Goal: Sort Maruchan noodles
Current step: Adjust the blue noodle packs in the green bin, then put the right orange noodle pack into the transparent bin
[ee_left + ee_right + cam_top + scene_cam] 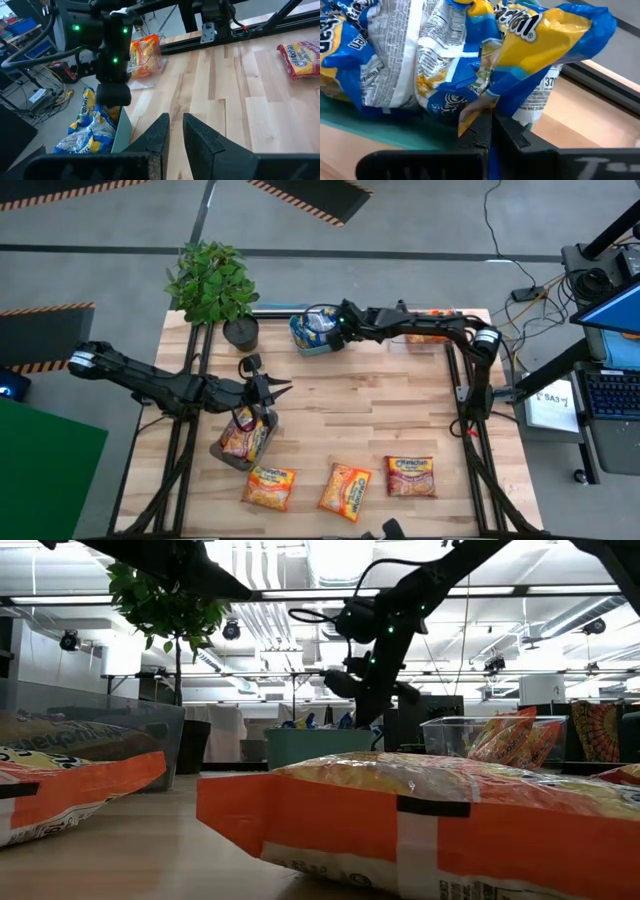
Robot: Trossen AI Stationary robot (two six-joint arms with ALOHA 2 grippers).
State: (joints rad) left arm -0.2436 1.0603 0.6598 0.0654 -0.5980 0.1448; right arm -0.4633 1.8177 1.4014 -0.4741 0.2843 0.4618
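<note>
- High view: right gripper [338, 323] at upper centre, over teal tray [303, 345] of blue noodle packets [318, 326]; left gripper [283, 388] at centre left, above clear bin [232, 457] holding red packets [240, 435]; three loose packets [345, 489] along the bottom.
- Low view: orange packet [430, 825] filling the foreground.
- Left wrist view: fingers [202, 137] nearly together, holding nothing.
- Right wrist view: fingers [507, 131] pressed together, pinching a blue packet's edge.

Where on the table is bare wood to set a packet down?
Bare wood spans mid-table, between the teal tray and the three loose packets along the near edge. Crowded: the clear bin beside the left end effector, and that near edge.
</note>
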